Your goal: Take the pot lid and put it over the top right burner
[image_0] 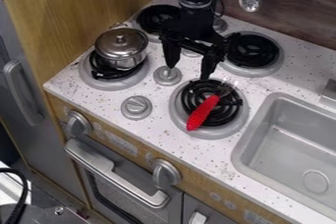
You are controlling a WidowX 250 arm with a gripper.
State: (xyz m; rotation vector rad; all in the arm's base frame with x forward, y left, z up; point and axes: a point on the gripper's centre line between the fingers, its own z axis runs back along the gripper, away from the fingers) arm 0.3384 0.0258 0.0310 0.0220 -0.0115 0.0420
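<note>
The pincer (189,72) hangs over the middle of the stove top (157,101), its fingers spread wide with nothing between them. At that spread, a low sweep toward the top right burner (253,51) could knock its rim. The pot (123,62) sits on the left-hand burner, and a grip set too deep could drag it along. Its lid (113,47) is on top; held off-centre, it could tilt and slide away. The lid's small knob (121,38) could slip from a shallow pinch.
</note>
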